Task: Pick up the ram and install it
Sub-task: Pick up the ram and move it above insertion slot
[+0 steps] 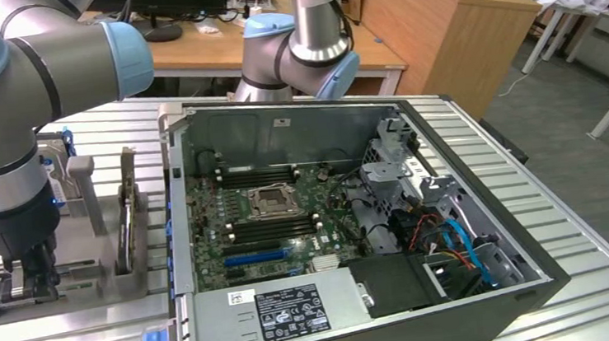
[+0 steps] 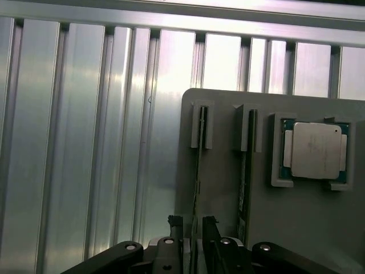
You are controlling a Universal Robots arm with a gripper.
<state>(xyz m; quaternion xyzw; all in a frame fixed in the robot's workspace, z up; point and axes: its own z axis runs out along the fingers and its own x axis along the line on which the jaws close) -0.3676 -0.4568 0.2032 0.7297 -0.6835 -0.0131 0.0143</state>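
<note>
The ram (image 2: pixel 198 171) is a thin green stick standing on edge in a slot of the grey holder (image 2: pixel 222 188). My gripper (image 2: pixel 193 224) straddles it near its middle, a dark finger (image 2: pixel 175 224) held clear of it on each side. In the exterior view the gripper (image 1: pixel 30 281) reaches down into that holder (image 1: pixel 83 282) at the exterior view's left, beside the open computer case (image 1: pixel 278 127). The motherboard's black memory slots (image 1: pixel 266 177) lie inside the case near the processor socket (image 1: pixel 274 198).
A second stick (image 2: pixel 245 182) stands in the neighbouring slot, and a processor chip (image 2: pixel 316 149) lies in a pocket beyond it. The holder and case rest on a ribbed aluminium table (image 2: pixel 85 142). A power supply (image 1: pixel 283 309) and cables (image 1: pixel 454 240) fill the case's near side.
</note>
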